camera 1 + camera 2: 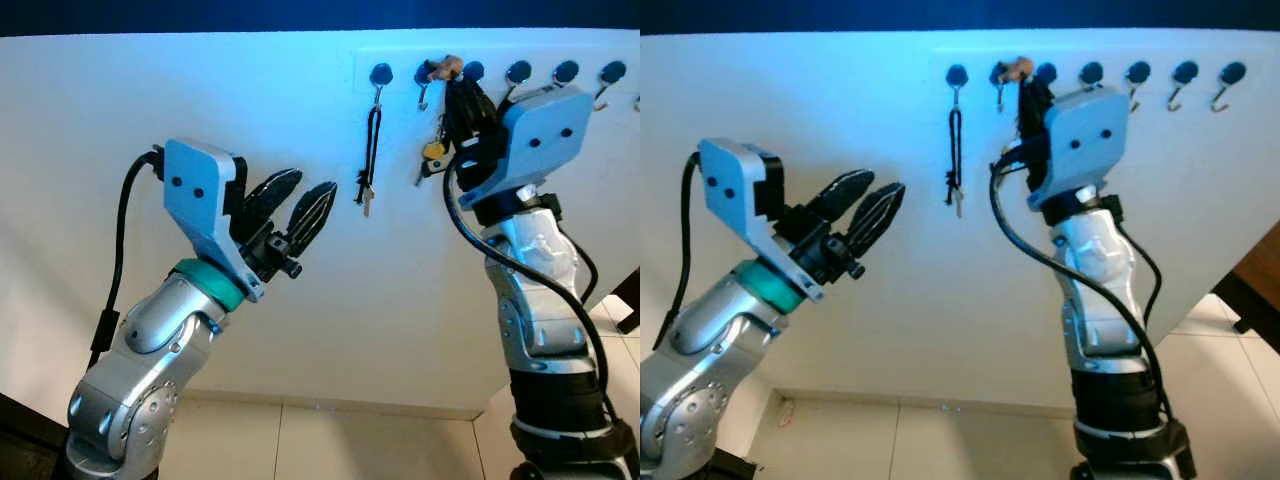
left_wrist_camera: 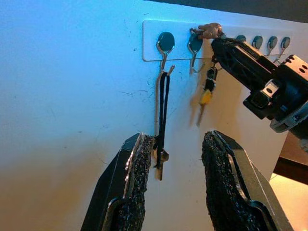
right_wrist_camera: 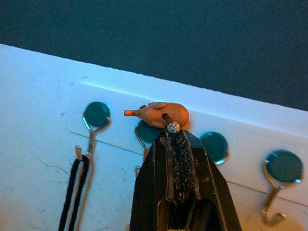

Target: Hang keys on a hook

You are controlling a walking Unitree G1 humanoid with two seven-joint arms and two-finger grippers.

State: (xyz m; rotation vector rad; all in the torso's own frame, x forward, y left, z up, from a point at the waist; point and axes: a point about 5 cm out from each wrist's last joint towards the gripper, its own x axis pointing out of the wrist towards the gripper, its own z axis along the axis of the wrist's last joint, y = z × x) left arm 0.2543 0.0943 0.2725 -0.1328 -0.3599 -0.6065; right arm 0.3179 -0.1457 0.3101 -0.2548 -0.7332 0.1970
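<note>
Wall hook point(image 3: 144, 139), keys point(image 1: 436, 150) under right gripper point(image 3: 173, 137)

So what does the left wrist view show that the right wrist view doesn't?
Left wrist view alone: the open left gripper, the black cord's key hanging at its end, and yellow-tagged keys dangling under the right gripper. Both: the right gripper's fingers shut below a tan charm, the hook rail and the black cord on its first hook.
</note>
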